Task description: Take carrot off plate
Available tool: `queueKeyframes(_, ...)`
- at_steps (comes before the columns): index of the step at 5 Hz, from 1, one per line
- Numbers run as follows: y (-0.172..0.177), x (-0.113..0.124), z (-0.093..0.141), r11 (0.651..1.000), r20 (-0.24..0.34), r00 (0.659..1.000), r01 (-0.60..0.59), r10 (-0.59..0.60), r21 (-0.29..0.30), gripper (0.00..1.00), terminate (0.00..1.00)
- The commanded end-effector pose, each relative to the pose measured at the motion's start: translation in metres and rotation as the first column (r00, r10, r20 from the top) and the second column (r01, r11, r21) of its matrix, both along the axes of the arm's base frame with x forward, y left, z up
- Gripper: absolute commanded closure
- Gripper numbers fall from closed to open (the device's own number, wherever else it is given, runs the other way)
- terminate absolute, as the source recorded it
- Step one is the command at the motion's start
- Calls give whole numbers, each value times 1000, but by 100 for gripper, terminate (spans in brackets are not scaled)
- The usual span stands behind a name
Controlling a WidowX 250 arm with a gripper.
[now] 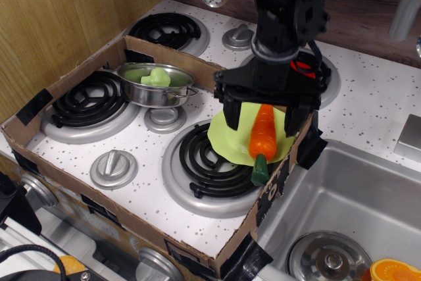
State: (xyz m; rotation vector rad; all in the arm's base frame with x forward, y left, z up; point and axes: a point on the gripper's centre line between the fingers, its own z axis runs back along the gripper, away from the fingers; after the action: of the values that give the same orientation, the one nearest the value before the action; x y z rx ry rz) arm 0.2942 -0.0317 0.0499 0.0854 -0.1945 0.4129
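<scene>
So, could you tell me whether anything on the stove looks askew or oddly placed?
Yes: the plate sits tilted against the cardboard box wall, half over a burner, and the carrot overhangs its rim, green stub off the edge.

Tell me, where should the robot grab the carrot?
Probably around the thick orange middle of the carrot, coming straight down from above. It lies flat on the plate, green end overhanging the rim, and the open gripper already straddles its width.
</scene>
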Motion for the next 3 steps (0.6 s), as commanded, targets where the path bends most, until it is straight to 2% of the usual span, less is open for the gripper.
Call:
queueKeyframes(1, 6, 8, -12, 1000, 58, 998, -4, 3, 19, 0, 0)
queueKeyframes(2, 11, 4, -20, 1000, 49, 999, -12, 10, 21, 0, 0)
queueKeyframes(3, 12, 0, -20, 999, 53, 998, -24, 22, 47, 100, 0)
